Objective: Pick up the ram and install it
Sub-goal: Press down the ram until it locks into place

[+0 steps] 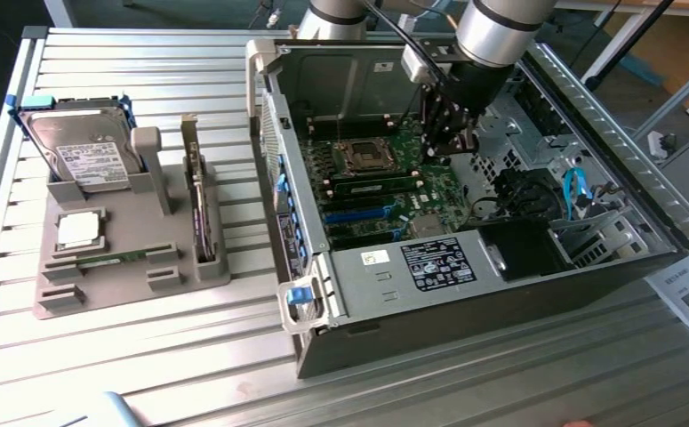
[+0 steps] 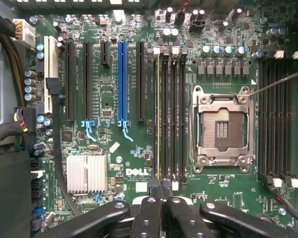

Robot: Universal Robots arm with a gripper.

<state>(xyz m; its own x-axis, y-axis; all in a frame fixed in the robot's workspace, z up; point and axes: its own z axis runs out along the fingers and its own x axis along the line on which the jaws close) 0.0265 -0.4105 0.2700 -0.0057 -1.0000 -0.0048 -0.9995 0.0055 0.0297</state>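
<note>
One gripper (image 1: 453,147), the item you control, hangs low inside the open computer case (image 1: 356,67) at about 1 o'clock in the exterior view. Its two fingers (image 2: 149,213) are pressed together, tips just over the end of a bank of four memory slots (image 2: 175,114). One ram (image 2: 157,114): you will find it standing edge-on in the slot of that bank farthest from the processor socket (image 2: 221,129), right by the fingertips, though contact cannot be told. Two further items, a hard drive (image 1: 84,156) and a processor chip (image 1: 78,229), sit in the gray holder (image 1: 119,289) at the case's 9 o'clock.
</note>
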